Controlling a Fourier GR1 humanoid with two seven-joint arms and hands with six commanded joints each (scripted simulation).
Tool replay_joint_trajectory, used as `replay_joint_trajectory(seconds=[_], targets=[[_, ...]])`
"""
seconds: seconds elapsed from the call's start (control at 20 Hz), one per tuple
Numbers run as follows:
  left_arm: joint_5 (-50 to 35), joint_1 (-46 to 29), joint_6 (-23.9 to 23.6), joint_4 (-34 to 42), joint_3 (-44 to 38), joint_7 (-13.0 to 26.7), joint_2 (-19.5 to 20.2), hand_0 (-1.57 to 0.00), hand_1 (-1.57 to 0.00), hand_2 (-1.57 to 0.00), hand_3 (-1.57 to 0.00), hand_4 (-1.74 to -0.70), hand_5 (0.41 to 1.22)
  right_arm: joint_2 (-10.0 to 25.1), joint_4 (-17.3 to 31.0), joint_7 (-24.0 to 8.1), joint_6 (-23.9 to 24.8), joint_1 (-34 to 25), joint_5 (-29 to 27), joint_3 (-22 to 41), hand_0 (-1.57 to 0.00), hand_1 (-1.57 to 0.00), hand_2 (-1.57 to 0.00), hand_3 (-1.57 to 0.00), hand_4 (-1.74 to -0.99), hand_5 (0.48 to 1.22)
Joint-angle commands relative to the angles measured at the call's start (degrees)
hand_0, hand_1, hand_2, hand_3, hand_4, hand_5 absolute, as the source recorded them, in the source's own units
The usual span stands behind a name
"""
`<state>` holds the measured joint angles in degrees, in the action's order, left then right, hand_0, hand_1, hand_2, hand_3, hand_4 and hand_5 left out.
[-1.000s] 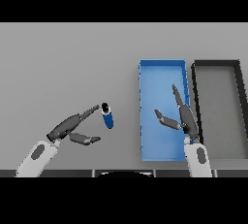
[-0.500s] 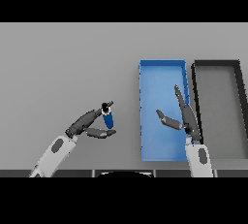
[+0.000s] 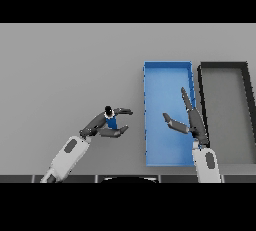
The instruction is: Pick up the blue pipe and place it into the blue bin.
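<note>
The blue pipe (image 3: 111, 122), short with a dark end, sits inside my left hand (image 3: 102, 125), whose fingers and thumb are curled around it left of the blue bin (image 3: 167, 70). My right hand (image 3: 193, 121) hovers open over the bin's right side, fingers straight and pointing away from me, thumb spread to the left. The bin holds nothing that I can see.
A dark grey bin (image 3: 224, 67) stands directly right of the blue one, not quite touching it. Grey tabletop stretches to the left and behind.
My left hand has closed around the pipe and moved right, toward the blue bin. The right hand has barely shifted.
</note>
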<state>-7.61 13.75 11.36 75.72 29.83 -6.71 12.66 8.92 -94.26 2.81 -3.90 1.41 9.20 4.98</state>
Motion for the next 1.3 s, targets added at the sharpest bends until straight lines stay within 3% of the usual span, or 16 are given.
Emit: replay_joint_trajectory(seconds=[0.0, 0.1, 0.2, 0.3, 0.4, 0.65, 0.8, 1.25], targets=[[-1.0, -0.4, 0.5, 0.1, -0.2, 0.1, -0.2, -0.18, -0.41, -0.58, -0.59, -1.30, 0.784, -0.2, -0.4, -0.2, 0.1, 0.3, 0.4, 0.4, 0.00, 0.00, 0.00, 0.00, -1.192, 0.560], [-0.9, -0.7, -0.6, 0.1, -0.4, 0.0, -0.9, -0.65, -0.83, -0.94, -0.91, -1.45, 0.941, -0.2, -0.3, -0.3, 0.1, 0.1, 0.6, 0.6, 0.00, 0.00, 0.00, 0.00, -1.189, 0.562], [0.0, -0.6, -1.1, 0.1, 0.3, -0.5, -2.1, -0.98, -1.10, -1.16, -1.11, -1.55, 1.042, -0.3, -0.7, 0.1, 0.4, 0.4, 1.1, 0.8, 0.00, 0.00, 0.00, 0.00, -1.182, 0.562], [0.4, -1.0, -1.5, 0.1, 1.6, -2.6, -2.3, -1.19, -1.27, -1.31, -1.26, -1.62, 1.106, -0.2, -1.0, -0.3, 0.6, 0.4, 1.1, 0.7, 0.00, 0.00, 0.00, 0.00, -1.178, 0.561], [1.2, -1.9, -2.3, 1.2, 2.5, -3.1, -1.8, -1.33, -1.38, -1.40, -1.37, -1.56, 1.148, -0.3, 0.7, 0.0, 0.5, 0.2, 1.2, 0.5, 0.00, 0.00, 0.00, 0.00, -1.176, 0.559], [2.7, -1.5, -3.0, 3.3, 2.1, -4.4, -2.2, -1.49, -1.51, -1.52, -1.51, -1.49, 1.197, -0.4, 0.8, -0.9, 0.8, -0.6, 1.6, 0.7, 0.00, 0.00, 0.00, 0.00, -1.160, 0.554], [2.2, -0.5, -3.5, 5.2, 1.5, -6.6, -4.9, -1.53, -1.54, -1.54, -1.54, -1.48, 1.209, 0.1, 0.9, -0.5, 1.0, -0.7, 1.8, 0.4, 0.00, 0.00, 0.00, 0.00, -1.151, 0.550], [2.8, 2.6, -1.6, 12.0, 1.5, 1.6, -5.9, -1.57, -1.57, -1.57, -1.57, -1.47, 1.219, 0.7, 0.7, 0.9, 1.2, 0.1, 2.7, 0.4, 0.00, 0.00, 0.00, 0.00, -1.123, 0.571]])
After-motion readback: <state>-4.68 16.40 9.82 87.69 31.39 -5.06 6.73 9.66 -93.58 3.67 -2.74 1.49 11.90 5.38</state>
